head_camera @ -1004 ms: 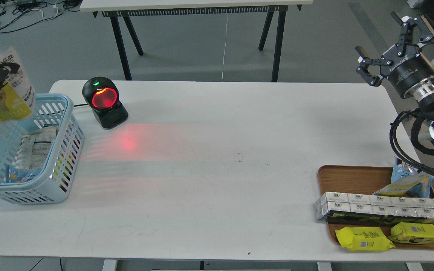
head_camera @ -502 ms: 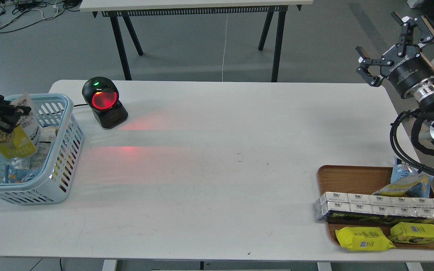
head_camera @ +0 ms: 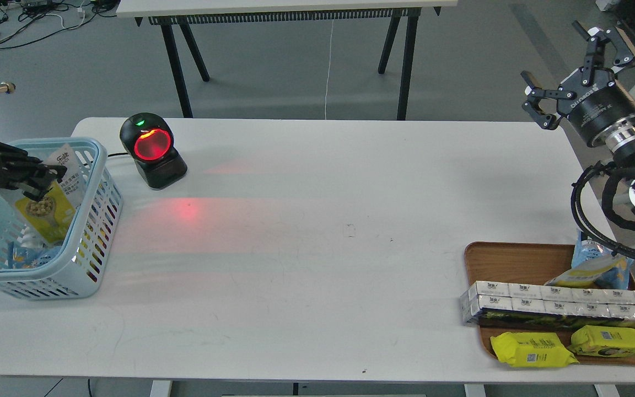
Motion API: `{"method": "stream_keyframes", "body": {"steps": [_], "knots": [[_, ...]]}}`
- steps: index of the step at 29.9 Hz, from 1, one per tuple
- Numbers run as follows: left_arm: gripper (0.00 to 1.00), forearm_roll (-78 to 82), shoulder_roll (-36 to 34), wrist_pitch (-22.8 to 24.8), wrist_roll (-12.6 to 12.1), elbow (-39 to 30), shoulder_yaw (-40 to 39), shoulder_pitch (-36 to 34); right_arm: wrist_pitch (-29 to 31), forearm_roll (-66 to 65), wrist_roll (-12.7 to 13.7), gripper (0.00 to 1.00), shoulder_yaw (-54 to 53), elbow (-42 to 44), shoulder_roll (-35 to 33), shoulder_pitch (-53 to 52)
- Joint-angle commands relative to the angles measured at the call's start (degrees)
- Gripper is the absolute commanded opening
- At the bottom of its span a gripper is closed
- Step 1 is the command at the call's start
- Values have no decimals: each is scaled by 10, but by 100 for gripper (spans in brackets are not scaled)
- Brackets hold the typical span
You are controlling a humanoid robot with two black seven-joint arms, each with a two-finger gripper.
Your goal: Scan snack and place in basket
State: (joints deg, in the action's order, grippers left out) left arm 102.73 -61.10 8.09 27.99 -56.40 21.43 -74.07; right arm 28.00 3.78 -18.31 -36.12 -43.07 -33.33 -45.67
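The left gripper (head_camera: 39, 179), a dark two-fingered pincer at the end of the black arm entering from the left edge, has opened to let go of the snack (head_camera: 53, 207), a small stand-up pouch in yellow and silver-white with a picture of beige nuts on its front, at the upper part of the pouch. The pouch is tilted inside the basket (head_camera: 94, 220), a light blue plastic rectangular one with vertically slotted sides and a rounded rim, which stands at the left end of the white table (head_camera: 317, 264); the pouch's lower edge sits among other packets at the bottom, though whether it rests on them or is still just above cannot be told. Judging by this, the task looks close to done: the pouch is already within the basket's walls, and the black dome-shaped barcode scanner (head_camera: 152, 149) with its glowing red window stands just beside the basket, throwing red light on the tabletop. What seems left is only to lift the arm clear. The left arm reaches in roughly level from the left edge, its fingers pointing mostly down and partly to the right over the basket's far-left part. The right gripper (head_camera: 571, 69) is held high over the far right corner of the table, fingers spread wide and empty, pointing up and away, well apart from the brown wooden tray (head_camera: 516, 262) of remaining snack packets below it.
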Motion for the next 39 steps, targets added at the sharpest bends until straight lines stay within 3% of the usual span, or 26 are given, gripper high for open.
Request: {"method": "stream_keyframes", "body": {"steps": [1, 3, 7, 12, 14, 20, 24, 31, 39], "knots": [[53, -11, 15, -27, 0, 29, -8, 0, 0, 1, 0, 100, 0, -1, 0, 1], [67, -35, 38, -55, 0, 50, -37, 2, 0, 0, 0, 100, -1, 0, 1, 1], [85, -156, 79, -93, 0, 93, -106, 16, 0, 0, 0, 100, -1, 0, 1, -3], [90, -304, 139, -82, 0, 105, -195, 25, 0, 0, 9, 100, 2, -1, 3, -14], [91, -325, 164, -53, 0, 105, -224, 25, 0, 0, 17, 100, 3, -1, 2, -25], [94, -448, 240, 103, 0, 104, -359, 27, 0, -7, 25, 100, 5, -2, -1, -53], [96, -529, 273, 199, 0, 102, -407, 28, 0, -11, 27, 100, 5, -7, -1, -60], [99, -639, 280, 199, 0, 103, -435, 64, 0, -26, 29, 100, 6, -33, -5, -58], [99, -649, 269, 199, 0, 109, -517, 175, 0, -76, 22, 100, 8, -81, -15, -50]]}}
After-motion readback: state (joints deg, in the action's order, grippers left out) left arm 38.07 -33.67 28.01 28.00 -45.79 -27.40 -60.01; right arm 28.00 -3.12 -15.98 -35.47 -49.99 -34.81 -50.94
